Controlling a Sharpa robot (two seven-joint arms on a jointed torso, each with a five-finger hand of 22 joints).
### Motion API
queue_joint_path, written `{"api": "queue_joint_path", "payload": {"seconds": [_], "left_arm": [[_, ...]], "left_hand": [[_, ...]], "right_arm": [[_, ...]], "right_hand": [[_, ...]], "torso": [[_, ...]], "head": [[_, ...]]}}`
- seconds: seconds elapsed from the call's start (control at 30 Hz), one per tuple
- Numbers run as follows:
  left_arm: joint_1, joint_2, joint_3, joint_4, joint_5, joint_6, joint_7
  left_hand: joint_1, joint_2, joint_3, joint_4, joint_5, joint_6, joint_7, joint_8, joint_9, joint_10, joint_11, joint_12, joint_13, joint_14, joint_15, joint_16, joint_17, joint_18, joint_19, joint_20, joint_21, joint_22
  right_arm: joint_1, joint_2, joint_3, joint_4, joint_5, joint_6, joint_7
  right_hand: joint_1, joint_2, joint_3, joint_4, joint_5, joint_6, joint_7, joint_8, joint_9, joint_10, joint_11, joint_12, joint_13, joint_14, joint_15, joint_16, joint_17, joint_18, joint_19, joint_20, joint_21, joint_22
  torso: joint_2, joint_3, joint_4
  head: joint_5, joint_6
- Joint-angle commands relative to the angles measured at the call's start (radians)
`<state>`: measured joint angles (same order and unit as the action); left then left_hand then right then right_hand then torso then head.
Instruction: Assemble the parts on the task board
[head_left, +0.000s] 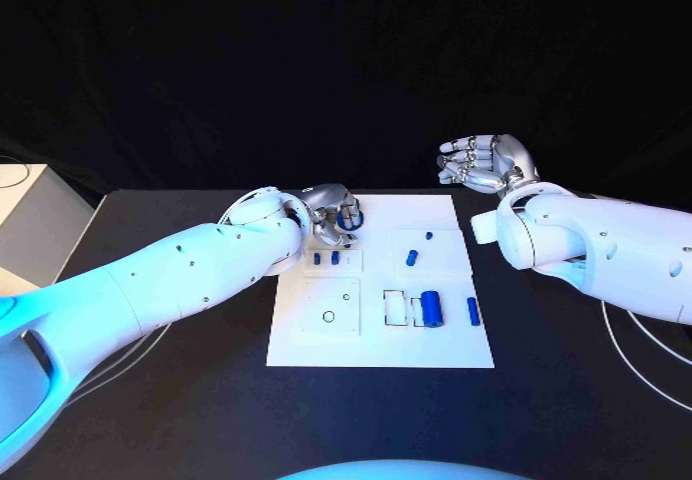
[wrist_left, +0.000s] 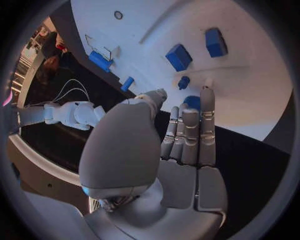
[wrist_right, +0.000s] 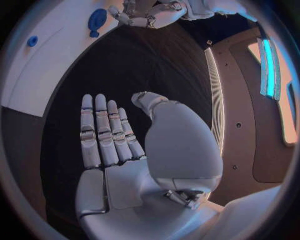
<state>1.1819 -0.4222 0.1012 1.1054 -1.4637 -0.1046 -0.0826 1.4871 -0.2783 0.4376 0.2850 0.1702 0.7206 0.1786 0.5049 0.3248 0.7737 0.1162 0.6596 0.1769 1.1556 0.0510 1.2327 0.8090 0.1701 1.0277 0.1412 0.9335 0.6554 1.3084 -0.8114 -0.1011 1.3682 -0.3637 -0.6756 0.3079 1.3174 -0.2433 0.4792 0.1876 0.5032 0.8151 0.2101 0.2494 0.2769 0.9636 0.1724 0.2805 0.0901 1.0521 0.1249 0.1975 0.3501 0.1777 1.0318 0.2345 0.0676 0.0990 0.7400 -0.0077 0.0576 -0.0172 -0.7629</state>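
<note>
bright overhead light makes the white board (head_left: 382, 330) glare against the dark surface (head_left: 577, 400). a cyan sheen tints the left arm (head_left: 130, 300). both wrist views bend straight edges and darken toward the rim.

My left hand (head_left: 335, 214) blocks the task board (head_left: 378, 350) far-left corner; near edge open; blue parts (head_left: 430, 307) crowd the right side.

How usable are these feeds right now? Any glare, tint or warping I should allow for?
Head view: blue tint on the left arm, task board evenly lit, parts crisp. Left wrist view: fisheye bends the board edges; the left hand blocks the middle. Right wrist view: right hand sharp, bright light strip glaring at the rim.
</note>
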Motion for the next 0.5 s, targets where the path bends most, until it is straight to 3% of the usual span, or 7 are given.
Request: {"api": "queue_joint_path", "payload": {"seconds": [0.03, 0.5], "left_arm": [[0.002, 0.006, -0.001, -0.002, -0.043, 0.066, -0.013], [0.003, 0.012, -0.002, -0.004, -0.063, 0.117, -0.058]], "left_hand": [[-0.009, 0.003, -0.016, 0.001, -0.004, 0.012, -0.001, -0.006, -0.006, -0.002, 0.006, -0.010, -0.008, 0.010, -0.001, 0.011, 0.000, 0.011, 0.006, 0.006, 0.011, 0.012], [0.008, 0.025, -0.057, 0.000, 0.000, 0.065, -0.006, -0.036, -0.036, 0.053, 0.001, -0.033, -0.031, 0.060, -0.005, 0.081, 0.046, -0.004, 0.059, 0.008, 0.101, 0.115]], "right_arm": [[0.000, 0.001, 0.000, 0.001, -0.002, 0.005, 0.018], [0.000, 0.002, 0.000, 0.003, -0.003, 0.007, 0.017]], "right_hand": [[0.005, 0.004, -0.002, -0.006, 0.005, 0.003, 0.031, -0.002, -0.001, 0.006, 0.004, -0.005, -0.001, 0.005, 0.000, -0.005, -0.001, 0.007, -0.002, 0.000, -0.001, -0.001], [0.005, 0.004, -0.002, -0.006, 0.005, 0.003, 0.031, -0.002, -0.001, 0.006, 0.004, -0.005, -0.001, 0.005, 0.000, -0.005, -0.001, 0.007, -0.002, 0.000, -0.001, -0.001]], "torso": [[0.000, -0.0002, 0.0000], [0.000, -0.0012, 0.0001]], "head": [[-0.001, -0.003], [-0.004, -0.006]]}}
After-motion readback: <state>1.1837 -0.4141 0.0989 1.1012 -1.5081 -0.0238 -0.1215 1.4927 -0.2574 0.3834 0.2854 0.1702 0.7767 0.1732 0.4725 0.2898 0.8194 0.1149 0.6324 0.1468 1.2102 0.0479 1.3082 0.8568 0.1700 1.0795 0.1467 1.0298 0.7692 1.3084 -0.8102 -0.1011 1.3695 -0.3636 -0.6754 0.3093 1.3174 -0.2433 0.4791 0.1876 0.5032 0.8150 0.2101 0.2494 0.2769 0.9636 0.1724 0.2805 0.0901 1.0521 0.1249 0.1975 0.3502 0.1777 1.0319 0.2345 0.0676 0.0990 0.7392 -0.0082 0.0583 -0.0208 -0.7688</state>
